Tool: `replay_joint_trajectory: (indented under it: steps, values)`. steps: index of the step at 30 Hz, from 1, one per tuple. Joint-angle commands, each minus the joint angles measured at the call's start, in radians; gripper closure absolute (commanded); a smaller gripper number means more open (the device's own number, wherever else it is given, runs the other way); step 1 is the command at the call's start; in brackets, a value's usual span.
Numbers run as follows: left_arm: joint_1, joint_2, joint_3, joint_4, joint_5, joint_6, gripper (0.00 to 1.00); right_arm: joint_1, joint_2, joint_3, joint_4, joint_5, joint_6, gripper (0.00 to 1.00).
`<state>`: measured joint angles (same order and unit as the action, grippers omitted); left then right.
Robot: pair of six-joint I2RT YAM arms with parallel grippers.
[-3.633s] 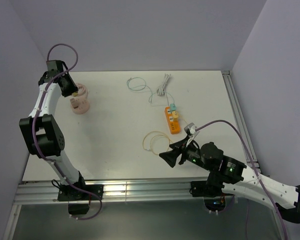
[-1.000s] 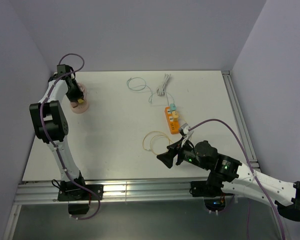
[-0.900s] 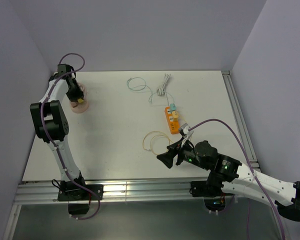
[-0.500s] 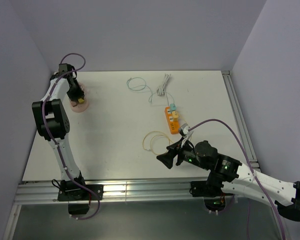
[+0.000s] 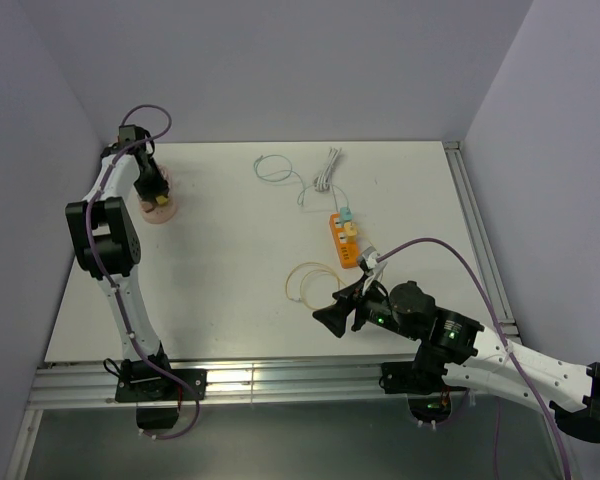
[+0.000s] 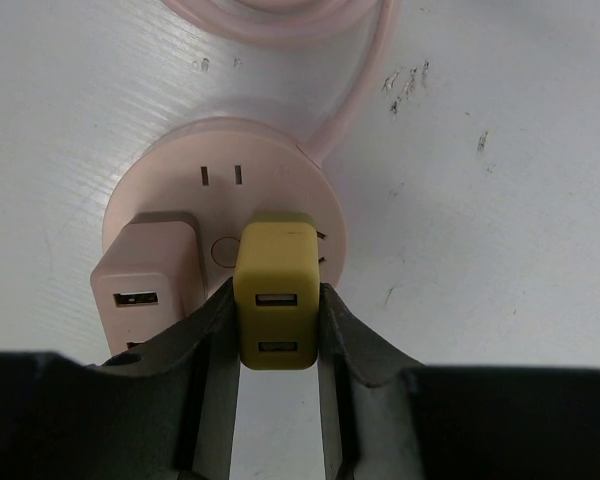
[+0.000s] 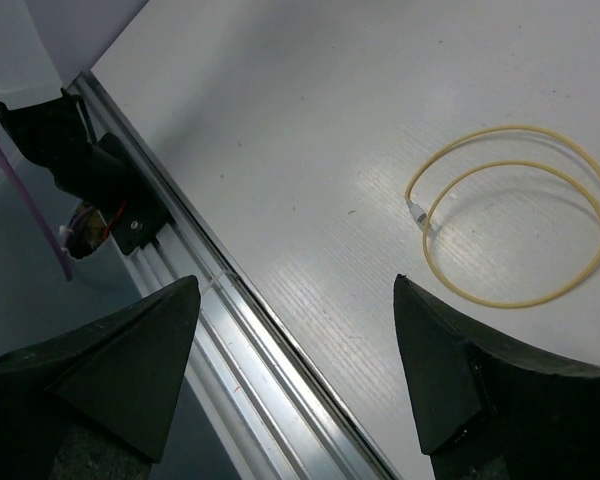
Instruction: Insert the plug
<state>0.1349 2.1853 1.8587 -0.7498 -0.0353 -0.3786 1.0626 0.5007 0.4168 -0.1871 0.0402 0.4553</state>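
"Where's my plug?"

"Your mustard-yellow two-port plastic charger plug (image 6: pixel 276 275) stands on the round pink plastic socket hub (image 6: pixel 270 165), beside a pink adapter (image 6: pixel 145 285), at the white desk's (image 5: pixel 240 240) far-left corner. Your left claw (image 6: pixel 276 325) clamps its sides."

"And my right claw (image 7: pixel 292 300)?"

"Spread wide, holding nothing, near a yellow cable loop (image 7: pixel 520 225)."

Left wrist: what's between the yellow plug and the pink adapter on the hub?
A small round button on the pink hub, in the left wrist view; yellow plug and pink adapter stand apart.
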Motion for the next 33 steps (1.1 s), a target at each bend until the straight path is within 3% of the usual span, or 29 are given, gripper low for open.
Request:
replay_joint_trajectory:
  steps: [1, 10, 18, 26, 33]
  values:
    - [-0.012, 0.042, 0.016, -0.071, -0.081, 0.027, 1.00, 0.002, -0.010, 0.008, 0.032, 0.004, -0.007, 0.15]
    - [-0.064, 0.039, 0.019, -0.175, -0.170, 0.096, 1.00, 0.002, -0.033, 0.000, 0.032, -0.016, -0.007, 0.16]
    - [-0.038, 0.082, -0.013, -0.160, -0.062, 0.138, 1.00, 0.002, -0.040, -0.001, 0.031, -0.019, -0.004, 0.16]
    - [-0.014, 0.108, -0.108, -0.106, -0.046, 0.141, 1.00, 0.002, -0.028, 0.004, 0.031, -0.011, -0.006, 0.15]
    - [-0.004, 0.140, -0.105, -0.117, -0.077, 0.147, 1.00, 0.002, -0.040, 0.000, 0.025, -0.011, -0.003, 0.15]
